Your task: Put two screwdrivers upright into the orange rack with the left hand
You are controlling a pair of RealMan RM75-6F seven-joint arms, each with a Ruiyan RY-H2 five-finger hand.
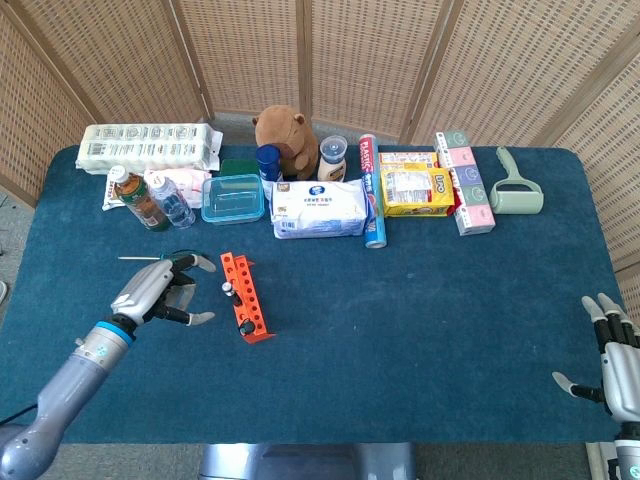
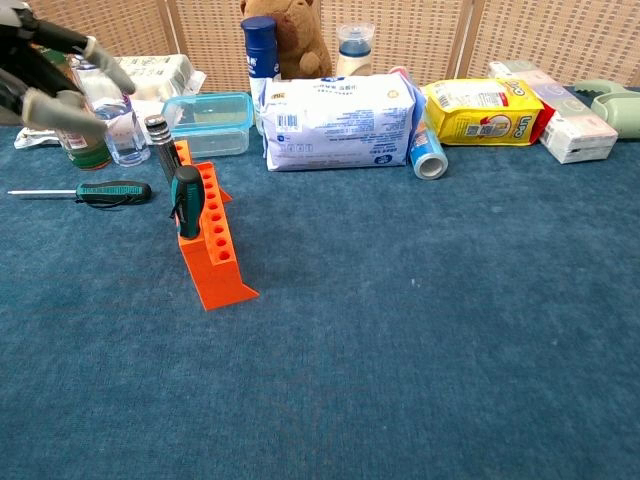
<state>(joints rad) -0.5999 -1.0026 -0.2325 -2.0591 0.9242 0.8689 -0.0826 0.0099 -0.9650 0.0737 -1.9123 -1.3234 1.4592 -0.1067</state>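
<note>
The orange rack point(image 2: 209, 236) is a long plastic wedge with a row of round holes, lying on the desk point(image 2: 420, 340), whose top is a napped dark-blue cloth. Two screwdrivers stand upright in it: a green-handled one point(image 2: 186, 201) with a ribbed grip nearer the front and a grey-handled one point(image 2: 161, 145) near the middle. A third screwdriver point(image 2: 85, 191), green and black with a thin steel shaft, lies flat on the desk left of the rack. The left robot hand point(image 1: 158, 290), grey metal with pale fingertips, hangs open and empty left of the rack, above that screwdriver. The right robot hand point(image 1: 612, 355) rests open at the desk's right edge. Behind, a soft white wipes pack point(image 2: 340, 122) with blue print, a yellow bag point(image 2: 478, 108) and a tube point(image 1: 370, 190) reading "PLASTIC".
</note>
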